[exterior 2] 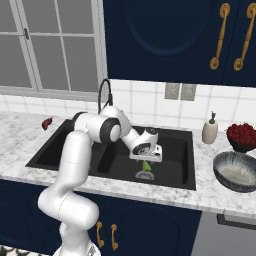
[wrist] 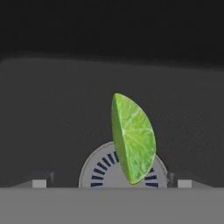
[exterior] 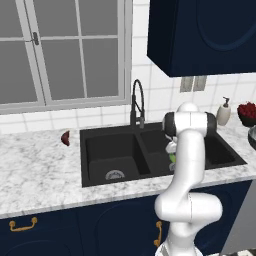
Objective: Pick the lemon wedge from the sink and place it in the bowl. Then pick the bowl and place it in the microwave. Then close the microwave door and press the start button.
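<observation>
Lemon wedge (wrist: 133, 140) (upright) over sink (exterior 2: 175, 172) drain.

Counted: one sink (exterior 2: 177, 142) with two basins, two drains (exterior: 115, 175), one faucet (exterior: 137, 102). One wedge (wrist: 132, 139), green. One dark red piece (exterior: 65, 138). One grey bowl (exterior 2: 236, 171), one fruit bowl (exterior 2: 242, 136). One soap bottle (exterior 2: 210, 129). Two outlets (exterior 2: 180, 91).

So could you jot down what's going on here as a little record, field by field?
Place: black sink in a marble counter
Lemon wedge: in the sink's right basin, over the round drain
Gripper: fingers open, just above the wedge, holding nothing
Bowl: on the counter right of the sink, no wedge in it
Nearby: soap bottle, bowl of red fruit
</observation>
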